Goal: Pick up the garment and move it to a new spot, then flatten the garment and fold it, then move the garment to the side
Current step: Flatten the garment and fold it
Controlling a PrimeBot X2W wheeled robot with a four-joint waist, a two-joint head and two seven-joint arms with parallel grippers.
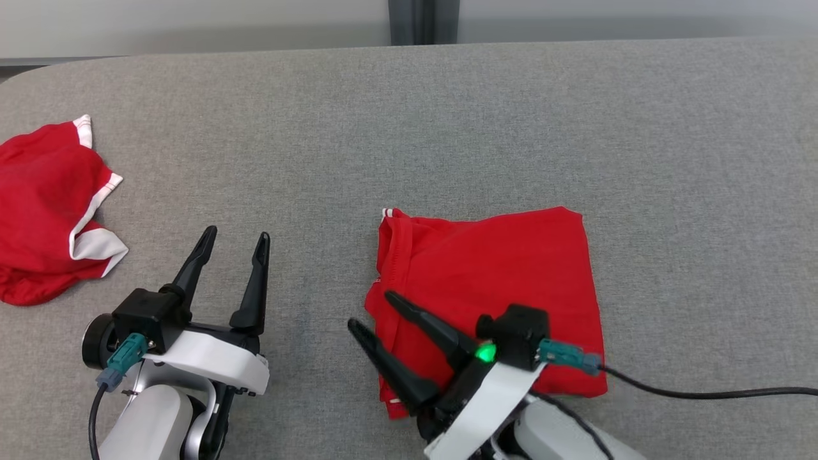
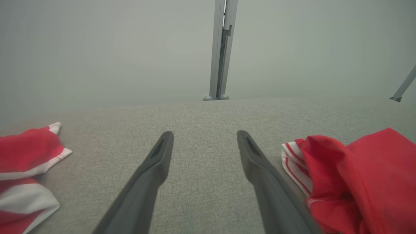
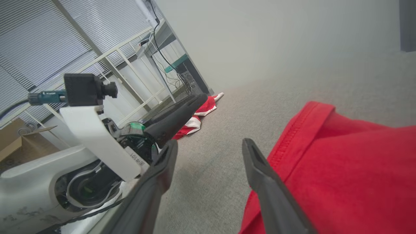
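A grey fabric-covered table (image 1: 447, 128) spreads out in front of you, with a pale wall behind it and a dark post (image 1: 423, 22) rising at the middle of the far edge. The right wrist view also gives you window blinds (image 3: 48, 39) and a cardboard box (image 3: 13, 143) off beyond the robot's left side.

Your folded red garment (image 1: 511, 268) lies flat on the table, right of centre in the head view, as a rough square with a stitched hem along its left edge and a little striped trim at its far left corner. Your right gripper (image 1: 370, 309) sits at the near left corner of that garment, fingers pointing up and to the left. They stand apart and grasp nothing. In the right wrist view one finger lies over the red cloth (image 3: 341, 169) and the other over bare table, with grey fabric in the gap of the right gripper (image 3: 210, 144).

Your left gripper (image 1: 236, 236) hovers over bare table, left of the folded garment and apart from it. Its fingers are spread wide and hold nothing, as you can also see in its own wrist view (image 2: 204, 135).

A crumpled red garment (image 1: 38, 211) with white trim lies at the table's far left, well apart from the folded one. A green light (image 1: 486, 352) glows on the right wrist, and a black cable (image 1: 703, 391) trails off to the right.
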